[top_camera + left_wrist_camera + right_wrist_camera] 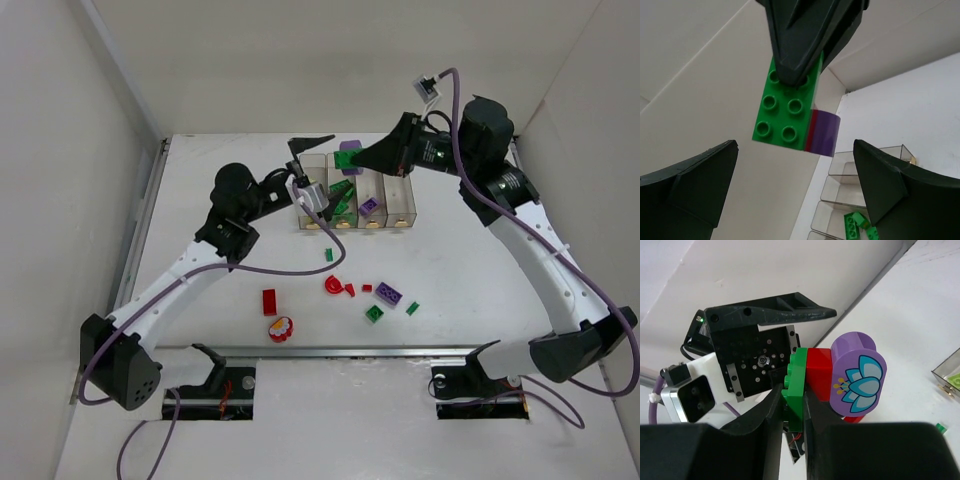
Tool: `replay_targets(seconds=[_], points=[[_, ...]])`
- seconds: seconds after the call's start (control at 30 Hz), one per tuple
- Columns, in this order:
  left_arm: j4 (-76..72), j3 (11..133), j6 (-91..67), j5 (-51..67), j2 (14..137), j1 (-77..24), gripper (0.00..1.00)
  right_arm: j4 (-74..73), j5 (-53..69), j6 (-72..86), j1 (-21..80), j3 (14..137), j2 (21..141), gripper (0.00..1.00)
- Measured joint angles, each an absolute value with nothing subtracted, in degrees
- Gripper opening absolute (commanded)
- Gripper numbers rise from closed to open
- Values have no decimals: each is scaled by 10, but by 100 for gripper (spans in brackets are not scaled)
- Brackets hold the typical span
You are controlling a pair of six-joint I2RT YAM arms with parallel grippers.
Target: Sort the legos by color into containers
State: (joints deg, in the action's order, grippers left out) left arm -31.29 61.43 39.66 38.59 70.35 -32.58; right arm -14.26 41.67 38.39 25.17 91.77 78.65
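Green, red and purple, the stack of legos hangs over the far end of the containers, the right gripper clenched on its green brick while the left gripper gapes empty just before it, apparently so the colours can be pulled apart.

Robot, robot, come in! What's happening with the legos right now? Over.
Right tool shut on stacked green, red and purple legos, raised near the clear bins. Left tool open, facing the stack. Nothing between them.
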Motion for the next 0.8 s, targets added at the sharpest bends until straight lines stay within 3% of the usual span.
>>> replay_targets(seconds=[0.27, 0.33, 0.4, 0.43, 0.53, 0.57, 0.67, 0.7, 0.8], points=[[-320, 615, 402, 414, 718, -334, 99, -133, 422, 391, 263, 903, 783, 0], [-320, 618, 397, 416, 726, -335, 95, -132, 422, 393, 263, 894, 780, 0], [-320, 620, 392, 416, 733, -336, 83, -132, 422, 393, 265, 886, 778, 0], [-320, 621, 389, 416, 735, -336, 68, -132, 422, 393, 265, 883, 778, 0], [-318, 621, 384, 420, 738, -337, 46, -130, 420, 393, 267, 878, 775, 0], [-317, 621, 383, 424, 738, -337, 35, -129, 419, 394, 267, 875, 772, 0], [-317, 621, 378, 429, 738, -337, 16, -128, 416, 394, 267, 869, 766, 0], [-317, 621, 377, 429, 738, -337, 0, -127, 415, 395, 267, 867, 764, 0], [-314, 621, 371, 429, 738, -338, 0, -125, 413, 396, 267, 862, 762, 0]])
